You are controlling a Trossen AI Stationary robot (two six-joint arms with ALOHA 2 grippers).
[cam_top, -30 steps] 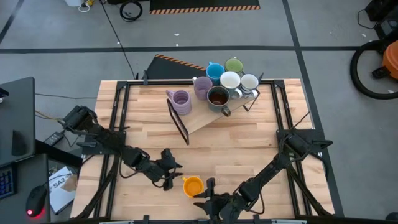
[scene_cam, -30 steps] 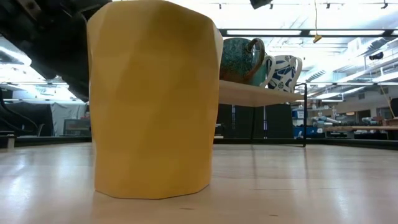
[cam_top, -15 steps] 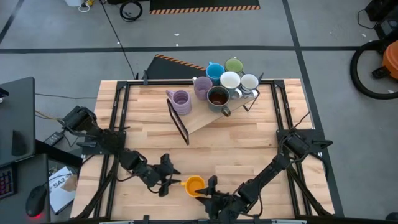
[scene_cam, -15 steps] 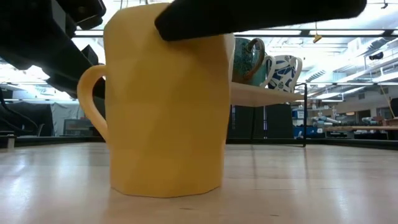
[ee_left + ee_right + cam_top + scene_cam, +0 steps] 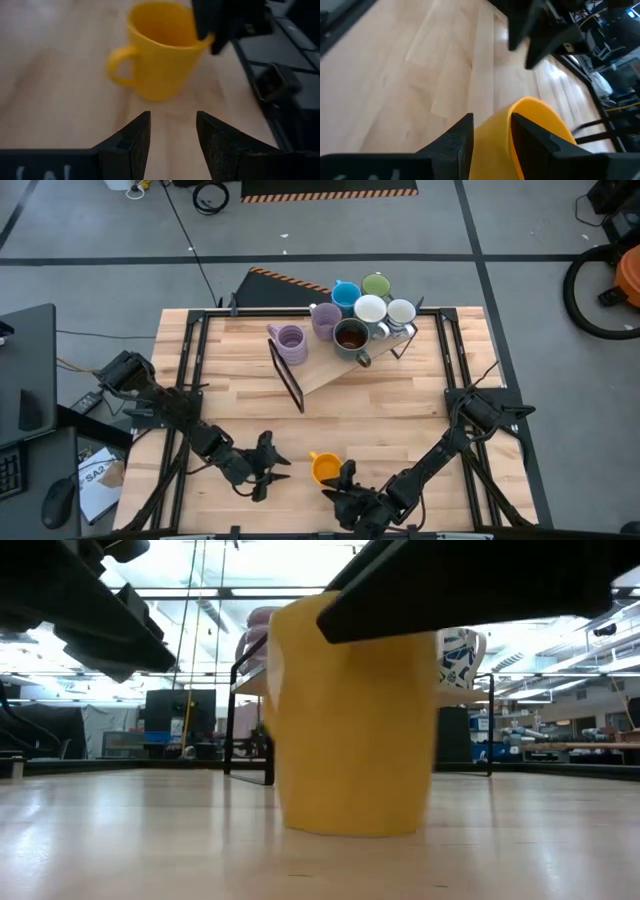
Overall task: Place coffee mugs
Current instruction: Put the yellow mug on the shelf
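An orange mug (image 5: 325, 468) stands upright near the table's front edge, its handle (image 5: 117, 65) toward the left arm. My right gripper (image 5: 337, 479) is part open around its rim. My left gripper (image 5: 280, 466) is open, level with the mug on its left side and apart from it, with bare table between its fingers (image 5: 172, 117). Several other mugs are on a slanted wooden rack (image 5: 322, 370) at the far middle: blue (image 5: 346, 295), green (image 5: 376, 284), white (image 5: 370, 308), pale (image 5: 401, 311), a dark one with brown inside (image 5: 350, 336) and two lavender (image 5: 290, 342). My right gripper has the mug's rim wall (image 5: 492, 134) loosely between its two fingers, on the side away from the handle, one finger inside (image 5: 201, 22) and one outside. The fingers come slanting down from the table's near right. The mug stays upright with its base (image 5: 350, 828) on the table.
The rack's black metal frame (image 5: 286, 380) stands upright at its left end. Black rails (image 5: 186, 380) run along both table sides. Bare wood lies between the rack and the orange mug.
My right gripper has rolled its wrist and slid the orange mug along the table toward the right and a little farther from the front edge; the mug has turned about on its base. My left gripper, open throughout, has shifted a little toward the table's front edge.
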